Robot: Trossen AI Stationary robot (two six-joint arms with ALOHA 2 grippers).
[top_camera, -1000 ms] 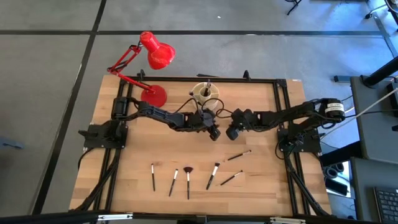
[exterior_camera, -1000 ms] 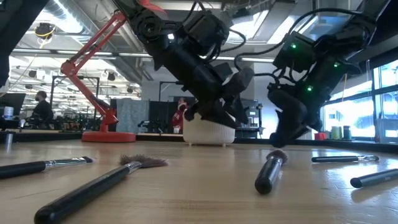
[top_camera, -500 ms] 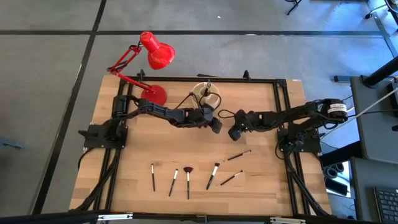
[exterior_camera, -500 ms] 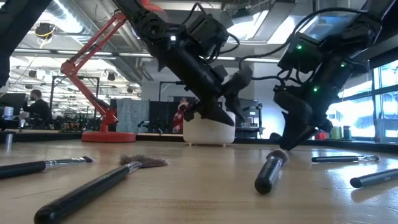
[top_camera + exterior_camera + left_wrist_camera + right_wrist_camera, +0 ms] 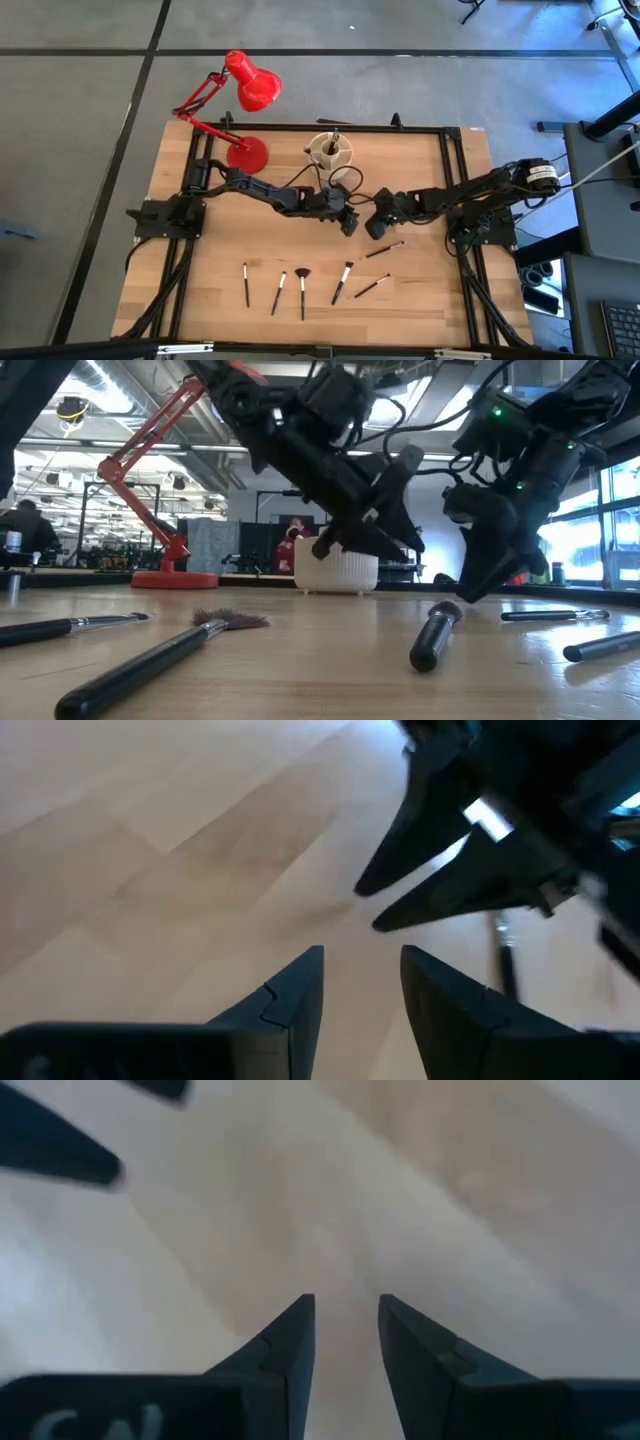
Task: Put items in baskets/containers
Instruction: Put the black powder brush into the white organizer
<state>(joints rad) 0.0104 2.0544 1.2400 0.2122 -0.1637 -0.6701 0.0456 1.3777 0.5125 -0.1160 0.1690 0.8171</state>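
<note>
Several dark thin brushes lie flat in a loose row near the table's near edge, among them a fan brush and a thick-handled one. One more brush lies slantwise, close below my right gripper. The cream cup stands by the far edge with a brush upright in it. My left gripper and right gripper hover side by side at mid-table, both open and empty. In the left wrist view my left gripper faces bare wood and the right gripper's fingers.
The red desk lamp stands on its base at the far left corner, beside the cup. A dark frame runs round the tabletop. Bare wood lies between the grippers and the brush row. People show far off in the room behind.
Both grippers have moved a little toward the table's near edge, toward the brushes. The right one has stayed low over the wood. The left arm first shifted slightly toward the far edge, then drew back. No brush has moved.
</note>
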